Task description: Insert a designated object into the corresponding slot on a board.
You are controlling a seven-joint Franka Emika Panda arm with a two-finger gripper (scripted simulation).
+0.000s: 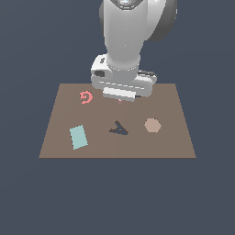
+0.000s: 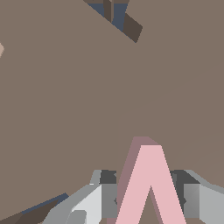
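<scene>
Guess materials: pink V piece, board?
Pink V piece: flat matte pink, no grain or gloss; plastic-like, but the render leaves it open. Board: uniform matte brown, untextured; could pass for fibreboard, not certain. Both look flat-shaded.

Pink V (image 2: 150,183); brown board (image 1: 59,142); teal rectangle (image 1: 78,137); hexagon (image 1: 152,125) seemingly tan.

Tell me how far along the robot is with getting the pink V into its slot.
Early. The gripper is down at the pink V on the board; the wrist view shows the piece between the fingers, though a firm grasp isn't clear. Still left: lifting, carrying and seating it in the dark slot, which sits empty.
</scene>
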